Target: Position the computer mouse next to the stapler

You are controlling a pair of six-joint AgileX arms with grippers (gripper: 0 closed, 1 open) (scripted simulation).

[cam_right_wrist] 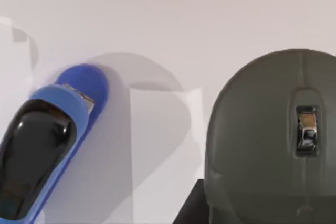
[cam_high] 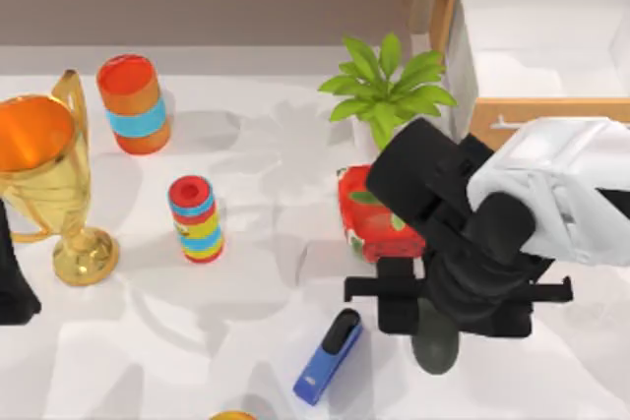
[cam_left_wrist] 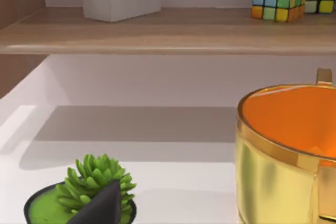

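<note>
The computer mouse [cam_high: 436,349] is a dark grey oval near the table's front, right of centre, mostly under my right arm. Its wheel and rounded back are close up in the right wrist view, computer mouse [cam_right_wrist: 270,140]. My right gripper [cam_high: 434,320] is over it from above and shut on it, with one black finger [cam_right_wrist: 190,207] against its side. The stapler [cam_high: 329,356], blue with a black top arm, lies slanted on the table just left of the mouse with a small gap; stapler [cam_right_wrist: 44,140]. My left gripper [cam_high: 12,282] is parked at the table's left edge.
A gold trophy [cam_high: 49,184] stands at the left, with an orange can [cam_high: 133,103] behind it and a striped can [cam_high: 195,218] to its right. A red box [cam_high: 374,218] and a green plant [cam_high: 389,90] sit just behind my right arm. A wooden drawer unit [cam_high: 532,46] fills the back right.
</note>
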